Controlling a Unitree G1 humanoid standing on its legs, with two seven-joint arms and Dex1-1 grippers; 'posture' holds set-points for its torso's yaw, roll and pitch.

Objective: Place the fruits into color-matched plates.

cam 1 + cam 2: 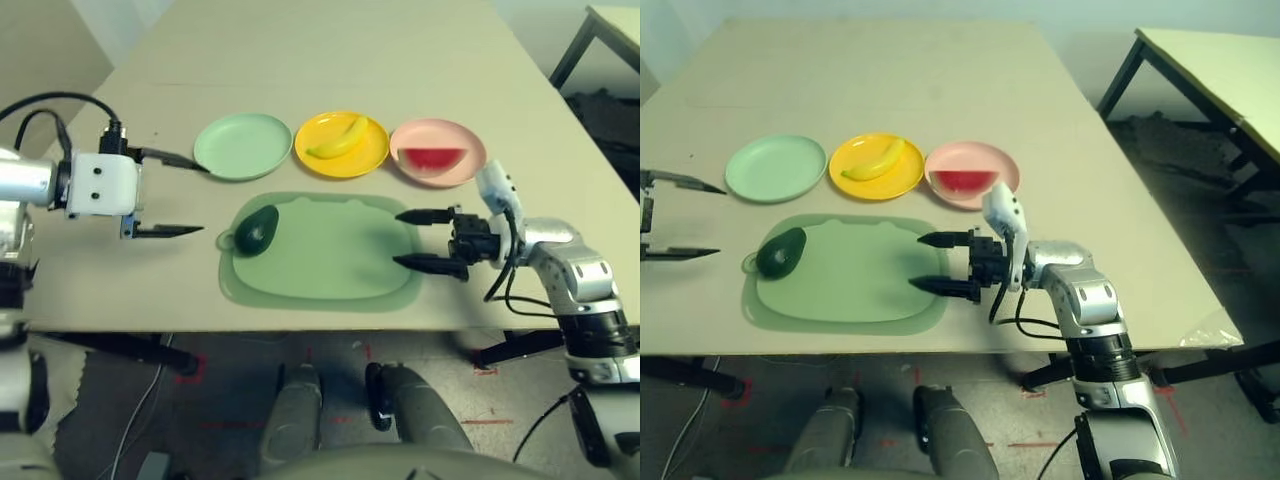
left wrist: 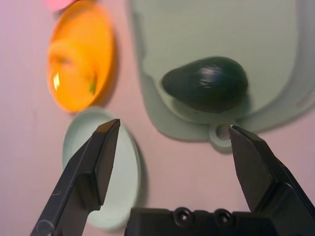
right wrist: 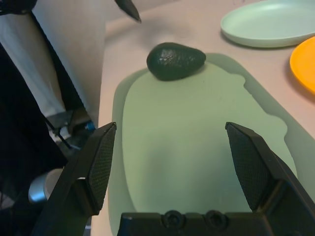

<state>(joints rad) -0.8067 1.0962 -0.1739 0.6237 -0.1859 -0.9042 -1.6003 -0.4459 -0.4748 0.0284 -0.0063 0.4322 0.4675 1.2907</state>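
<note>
You have two of the three fruits sorted: the banana (image 1: 338, 139) lies in the yellow plate (image 1: 341, 160) and the watermelon wedge (image 1: 432, 159) in the pink plate (image 1: 440, 177). The avocado (image 1: 257, 231) is the one left, sitting at the left end of the green mat (image 1: 330, 250) on the counter (image 1: 300, 60), so the mint green plate (image 1: 243, 146) just beyond it stands bare.

Your left gripper (image 1: 172, 194) hangs beside the mat's left edge, jaws spread wide and empty, pointed toward the avocado; that looks like the natural arm for the pick, since fruit and plate both lie on its side. Your right gripper (image 1: 420, 240) hovers at the mat's right edge, jaws also spread and empty, well apart from the avocado.
</note>
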